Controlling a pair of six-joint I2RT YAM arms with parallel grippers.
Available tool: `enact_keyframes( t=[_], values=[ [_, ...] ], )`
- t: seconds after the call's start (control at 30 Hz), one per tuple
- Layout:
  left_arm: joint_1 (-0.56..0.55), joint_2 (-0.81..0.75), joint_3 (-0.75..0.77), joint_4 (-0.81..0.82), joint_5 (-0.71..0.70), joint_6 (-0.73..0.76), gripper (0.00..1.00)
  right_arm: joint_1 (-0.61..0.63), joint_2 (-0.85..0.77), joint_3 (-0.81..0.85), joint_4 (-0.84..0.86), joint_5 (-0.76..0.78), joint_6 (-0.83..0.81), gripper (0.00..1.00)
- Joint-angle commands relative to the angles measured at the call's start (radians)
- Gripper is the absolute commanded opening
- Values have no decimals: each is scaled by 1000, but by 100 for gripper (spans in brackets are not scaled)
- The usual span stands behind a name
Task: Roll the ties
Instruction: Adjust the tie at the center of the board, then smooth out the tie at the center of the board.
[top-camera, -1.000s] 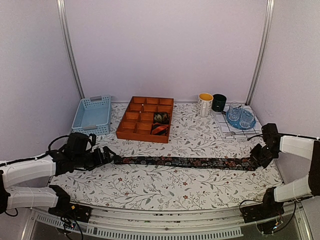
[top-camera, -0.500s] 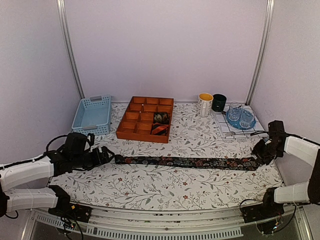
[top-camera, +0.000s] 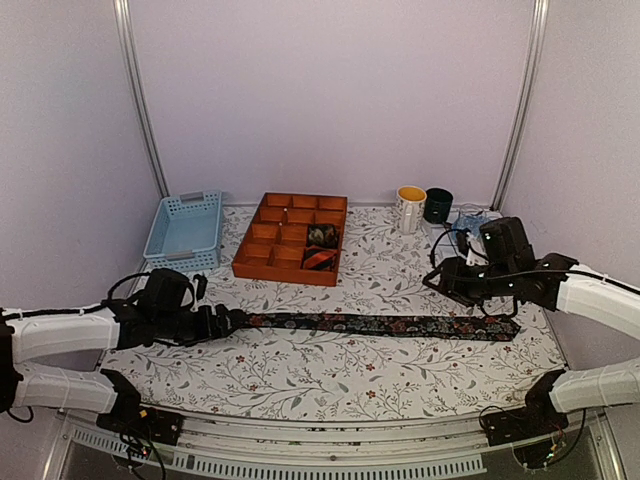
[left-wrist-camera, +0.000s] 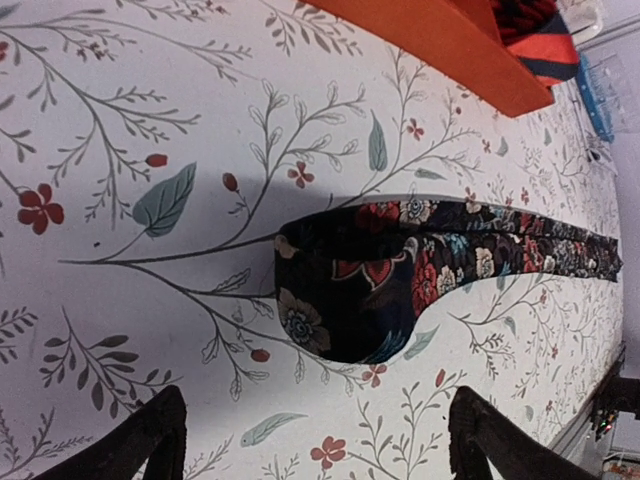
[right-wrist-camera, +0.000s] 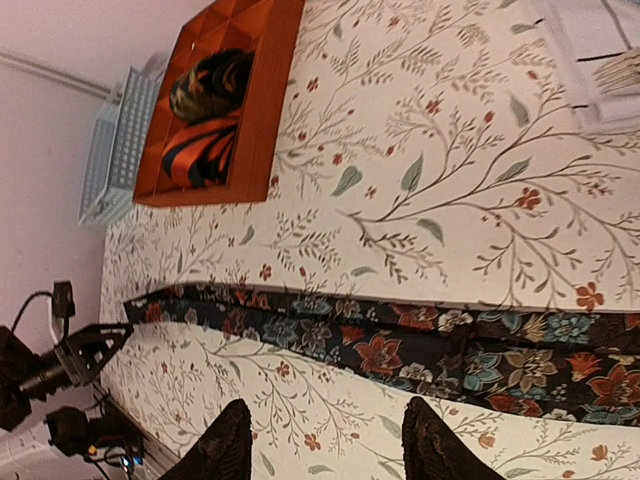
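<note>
Tie (top-camera: 380, 325) mostly flat, left end curled up | left end effector (left-wrist-camera: 318, 405) released | right end effector (right-wrist-camera: 328, 420) released

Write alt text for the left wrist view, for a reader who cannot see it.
The end of a dark floral tie is curled up into a loop on a flower-printed tablecloth, ahead of the open, empty left gripper. An orange tray holding a red-and-black tie crosses the top right.

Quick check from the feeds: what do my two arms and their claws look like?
The left arm and right arm have white link covers with black joints, and thin black cables loop near the wrists. The left claw and right claw each have two matte black fingers.
</note>
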Motion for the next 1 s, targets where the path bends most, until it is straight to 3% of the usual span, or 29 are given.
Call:
enact_keyframes(
  t=[0.0,0.2,0.5,0.73,0.97],
  values=[
    [-32,89,42,51,11,46,87,150,126,12,116,45,-40,50],
    [-44,205,71,110,-27,57,72,254,286,82,179,51,-91,50],
    [-36,281,130,153,-80,54,34,312,457,195,209,59,-180,50],
    [-23,369,181,169,-106,42,20,355,660,373,195,108,-260,50],
    [-14,346,160,149,-131,55,16,387,773,481,194,107,-283,49]
  ],
)
